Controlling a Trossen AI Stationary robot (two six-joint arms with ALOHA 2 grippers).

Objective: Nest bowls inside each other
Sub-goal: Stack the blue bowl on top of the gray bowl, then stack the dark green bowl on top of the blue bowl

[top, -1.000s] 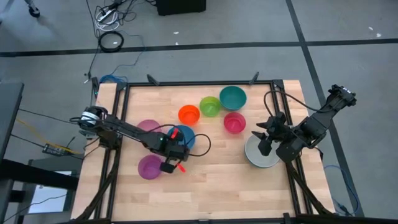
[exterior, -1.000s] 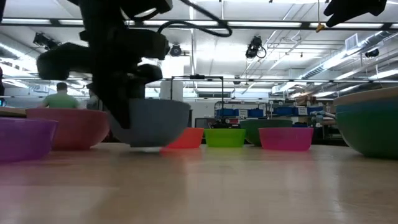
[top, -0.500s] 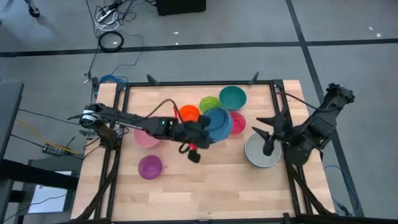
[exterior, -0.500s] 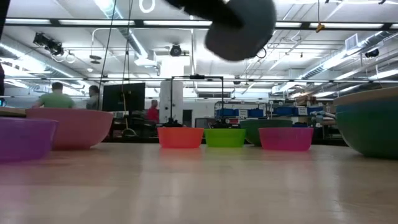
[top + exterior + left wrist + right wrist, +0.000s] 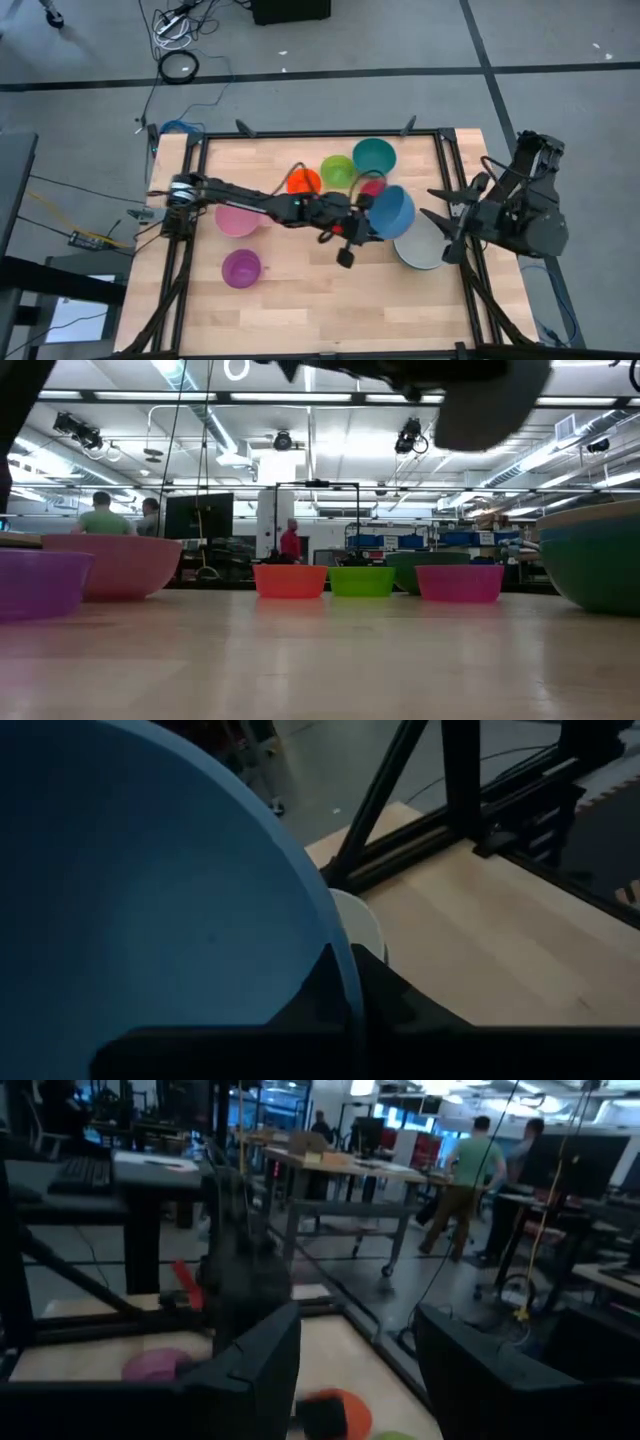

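My left gripper (image 5: 352, 226) reaches across the table's middle, shut on a blue bowl (image 5: 391, 211) that hangs in the air over the left edge of a white bowl (image 5: 422, 250). In the low view the blue bowl (image 5: 490, 405) shows dark at the top. Orange (image 5: 303, 182), lime (image 5: 337, 170), teal (image 5: 374, 156) and magenta (image 5: 373, 186) bowls stand at the back, the magenta one partly hidden by the blue bowl. A pink bowl (image 5: 237, 219) and a purple bowl (image 5: 241, 268) stand on the left. My right gripper (image 5: 444, 222) is open and empty, raised at the table's right edge. My left gripper pinches the blue bowl's rim (image 5: 343, 970) on the side facing the arm, one finger (image 5: 318, 992) inside the bowl and one outside. The fingers come nearly level from the table's left. The bowl is lifted clear and tilted, its hollow showing from above.
Black frame bars (image 5: 452, 170) run along the table's edges, close to the right arm. Bare wood (image 5: 330, 300) lies along the near side. Beyond the table, people stand in the room (image 5: 100, 515).
My left gripper has carried the blue bowl up off the table and toward the right edge, from beside the pink bowl to above the white bowl, tipping from pointing down to nearly level. My right gripper has risen and turned, drawing back toward the right edge, still open.
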